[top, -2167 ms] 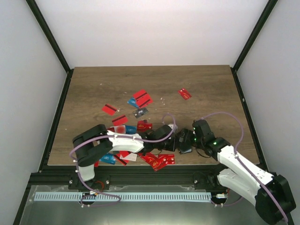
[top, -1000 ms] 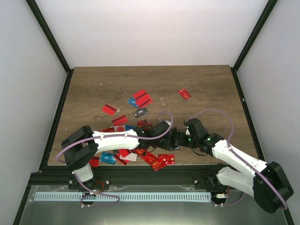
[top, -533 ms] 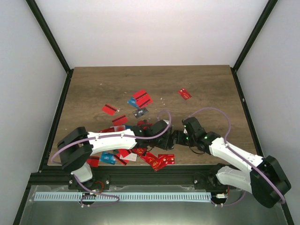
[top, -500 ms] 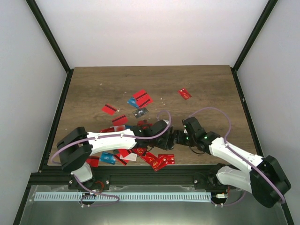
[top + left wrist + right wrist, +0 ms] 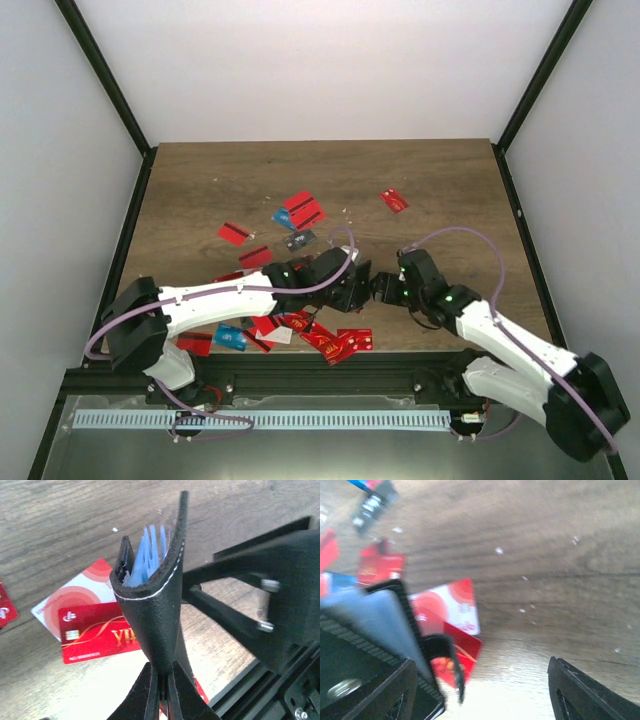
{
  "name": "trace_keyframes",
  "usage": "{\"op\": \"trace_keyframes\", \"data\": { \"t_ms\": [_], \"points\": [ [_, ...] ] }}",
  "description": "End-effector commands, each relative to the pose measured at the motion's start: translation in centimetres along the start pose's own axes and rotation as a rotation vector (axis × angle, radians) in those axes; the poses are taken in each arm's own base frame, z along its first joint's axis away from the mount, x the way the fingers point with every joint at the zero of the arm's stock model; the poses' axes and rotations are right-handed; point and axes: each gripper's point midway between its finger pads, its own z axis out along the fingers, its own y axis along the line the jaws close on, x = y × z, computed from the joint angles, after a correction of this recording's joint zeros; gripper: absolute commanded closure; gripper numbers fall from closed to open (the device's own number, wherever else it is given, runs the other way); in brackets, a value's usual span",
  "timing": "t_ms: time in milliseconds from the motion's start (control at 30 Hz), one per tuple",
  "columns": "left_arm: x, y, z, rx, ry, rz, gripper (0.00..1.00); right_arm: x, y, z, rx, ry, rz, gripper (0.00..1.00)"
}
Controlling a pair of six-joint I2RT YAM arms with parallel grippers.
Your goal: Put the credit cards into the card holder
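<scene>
Above the near-middle credit cards (image 5: 95, 630), the left gripper (image 5: 160, 690) pinched the card holder (image 5: 150, 605) upright and gaping, while the right gripper (image 5: 385, 288) hung spread just beside it; next, probably, the right would take the holder from the left.

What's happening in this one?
The left arm's fingers pinch the black card holder by one edge, holding it upright with its blue pockets showing. The right arm's fingers stand open close beside it, holding no card. The credit cards lie scattered on the table.
</scene>
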Motion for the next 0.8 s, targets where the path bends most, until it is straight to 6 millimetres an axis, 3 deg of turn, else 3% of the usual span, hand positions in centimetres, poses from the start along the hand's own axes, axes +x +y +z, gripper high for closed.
{"op": "trace_keyframes", "data": {
  "t_ms": [0,267,533,767],
  "points": [
    [-2.1,0.6,-1.6,0.009,-0.054,0.013,0.96,-2.0,3.4,-2.9,-0.194,-0.113,-0.024,0.26],
    [-2.6,-0.3,-2.7,0.083,-0.060,0.055,0.96,-2.0,5.0,-2.9,-0.273,-0.092,-0.043,0.30],
    [-2.5,-0.1,-2.8,0.078,-0.057,0.055,0.96,-2.1,3.6,-1.6,-0.193,-0.085,-0.027,0.54],
    [-2.6,-0.2,-2.8,0.083,-0.060,0.057,0.96,-1.7,3.6,-1.0,-0.205,-0.068,-0.019,0.65]
  ]
}}
